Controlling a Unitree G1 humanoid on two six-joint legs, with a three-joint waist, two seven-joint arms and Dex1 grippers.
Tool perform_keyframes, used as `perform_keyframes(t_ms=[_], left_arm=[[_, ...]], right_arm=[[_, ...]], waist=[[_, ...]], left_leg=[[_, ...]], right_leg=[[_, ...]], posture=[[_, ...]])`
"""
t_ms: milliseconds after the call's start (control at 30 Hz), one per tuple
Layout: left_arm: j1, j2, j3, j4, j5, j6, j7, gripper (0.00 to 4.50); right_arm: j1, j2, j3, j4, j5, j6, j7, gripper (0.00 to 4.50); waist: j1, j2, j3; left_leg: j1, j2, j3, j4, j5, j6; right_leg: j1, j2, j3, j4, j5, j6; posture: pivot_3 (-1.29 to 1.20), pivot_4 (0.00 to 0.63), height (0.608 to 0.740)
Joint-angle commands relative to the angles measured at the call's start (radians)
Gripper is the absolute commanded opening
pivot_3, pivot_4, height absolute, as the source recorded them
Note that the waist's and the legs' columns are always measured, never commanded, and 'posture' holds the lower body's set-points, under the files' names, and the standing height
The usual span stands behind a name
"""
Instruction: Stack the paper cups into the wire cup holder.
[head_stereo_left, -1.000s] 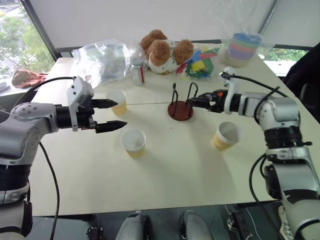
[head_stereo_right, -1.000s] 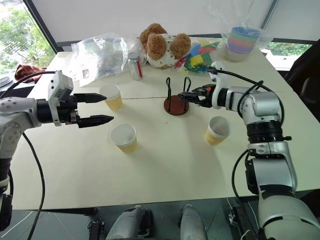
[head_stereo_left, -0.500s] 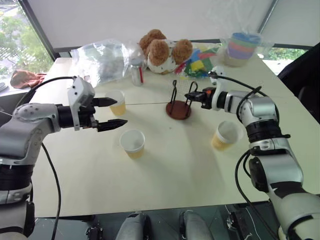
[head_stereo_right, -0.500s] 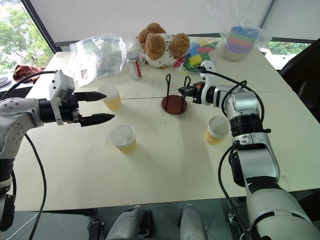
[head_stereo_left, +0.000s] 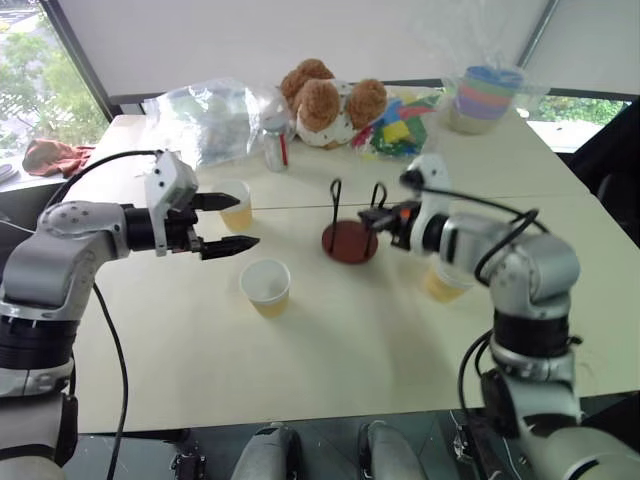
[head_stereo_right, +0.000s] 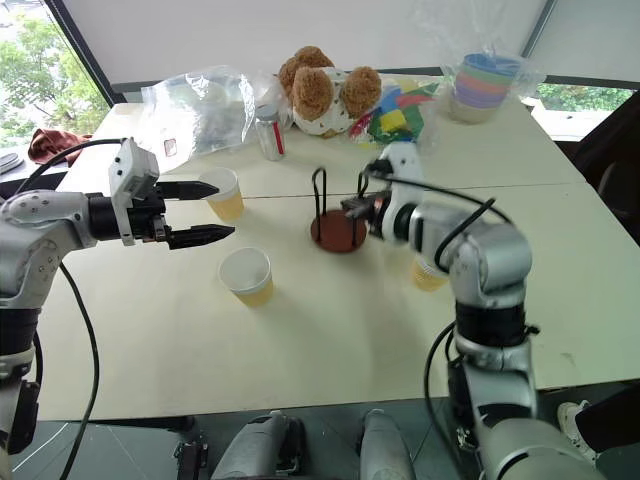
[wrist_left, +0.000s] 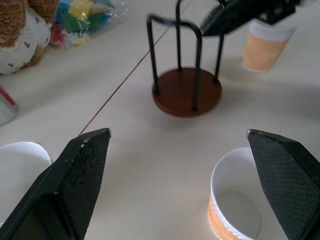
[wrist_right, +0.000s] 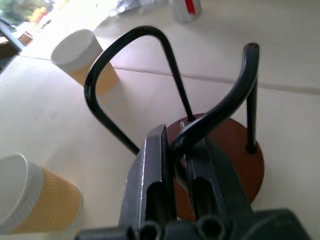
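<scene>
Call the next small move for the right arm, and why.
Probably ease the wire cup holder with the reddish-brown disc base toward the near yellow-banded paper cup: the right pincer is shut on one black loop, and the holder is empty.

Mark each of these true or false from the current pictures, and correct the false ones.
1. The right tool is shut on a wire loop of the wire cup holder. True.
2. A paper cup already sits inside the holder. False: the holder is empty; the nearest paper cup stands on the table.
3. The left tool is open and holds nothing. True.
4. The silver can lies on its side. False: it stands upright.
5. The stuffed toy sits at the near table edge. False: it is at the far side.
</scene>
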Motion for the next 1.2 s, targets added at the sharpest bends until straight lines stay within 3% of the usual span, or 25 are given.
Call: perform_keyframes(t_ms=[33, 233, 267, 300, 500, 667, 867, 1033, 1200], left_arm=[[-0.039, -0.006, -0.003, 0.01, 0.008, -0.023, -0.014, 4.5], [-0.062, -0.025, -0.017, 0.033, 0.017, -0.029, -0.037, 4.5], [-0.066, -0.029, -0.018, 0.039, 0.02, -0.031, -0.039, 4.5], [-0.071, -0.033, -0.021, 0.045, 0.023, -0.035, -0.041, 4.5], [-0.083, -0.052, -0.032, 0.065, 0.033, -0.05, -0.05, 4.5], [-0.113, -0.067, -0.044, 0.112, 0.051, -0.072, -0.072, 4.5], [-0.154, -0.104, -0.07, 0.166, 0.066, -0.099, -0.102, 4.5], [-0.182, -0.096, -0.106, 0.146, 0.068, -0.096, -0.175, 4.5], [-0.196, -0.054, -0.16, 0.019, 0.047, -0.04, -0.263, 4.5]], right_arm=[[-0.025, 0.066, -0.059, -0.148, -0.018, 0.074, -0.1, 0.04], [0.025, 0.074, -0.047, -0.161, -0.039, 0.077, -0.133, 0.04], [0.034, 0.062, -0.038, -0.156, -0.044, 0.065, -0.13, 0.9], [0.041, 0.053, -0.033, -0.149, -0.047, 0.052, -0.126, 1.16], [0.052, 0.007, -0.028, -0.143, -0.034, 0.022, -0.09, 4.36], [0.086, -0.158, -0.061, -0.243, 0.079, 0.079, 0.066, 4.48], [0.142, -0.444, -0.108, -0.382, 0.227, 0.123, 0.26, 4.48], [0.181, -0.788, -0.064, -0.38, 0.221, 0.014, 0.399, 4.48], [0.306, -0.934, -0.051, -0.288, 0.192, -0.132, 0.514, 4.48]], waist=[[0.0, 0.0, 0.0], [0.002, 0.0, 0.0], [0.002, 0.0, 0.0], [0.001, 0.0, 0.0], [-0.002, 0.0, 0.0], [0.004, 0.0, 0.0], [0.003, -0.001, 0.0], [0.003, -0.002, -0.001], [0.003, -0.002, -0.001]], left_leg=[[0.0, 0.0, 0.0, 0.0, 0.0, 0.0], [0.002, 0.0, -0.001, 0.0, 0.0, 0.0], [0.002, 0.0, -0.001, 0.0, 0.0, 0.0], [0.002, -0.001, -0.001, 0.0, 0.0, 0.0], [0.002, 0.0, -0.001, 0.0, 0.0, 0.0], [0.002, -0.001, -0.002, 0.0, 0.0, 0.0], [0.002, -0.001, -0.002, 0.0, -0.003, 0.006], [0.002, 0.0, -0.002, 0.001, -0.003, 0.006], [0.002, 0.001, -0.002, 0.0, -0.003, 0.006]], right_leg=[[0.0, 0.0, 0.0, 0.001, 0.0, 0.0], [0.0, 0.0, 0.0, 0.005, 0.0, 0.0], [0.0, 0.0, 0.0, 0.005, 0.0, 0.0], [0.0, 0.0, 0.0, 0.005, 0.0, 0.0], [0.0, 0.0, 0.0, 0.005, 0.0, 0.0], [0.0, 0.0, 0.0, 0.005, 0.0, 0.0], [0.001, 0.0, 0.0, 0.004, 0.0, 0.0], [0.002, 0.0, -0.001, -0.003, 0.0, 0.0], [0.002, 0.001, -0.001, -0.004, 0.0, 0.0]], posture=[[0.0, 0.15, 0.74], [0.0, 0.15, 0.74], [0.0, 0.15, 0.74], [0.0, 0.15, 0.74], [0.0, 0.15, 0.74], [0.0, 0.15, 0.74], [0.0, 0.15, 0.74], [0.0, 0.15, 0.74], [0.0, 0.15, 0.74]])
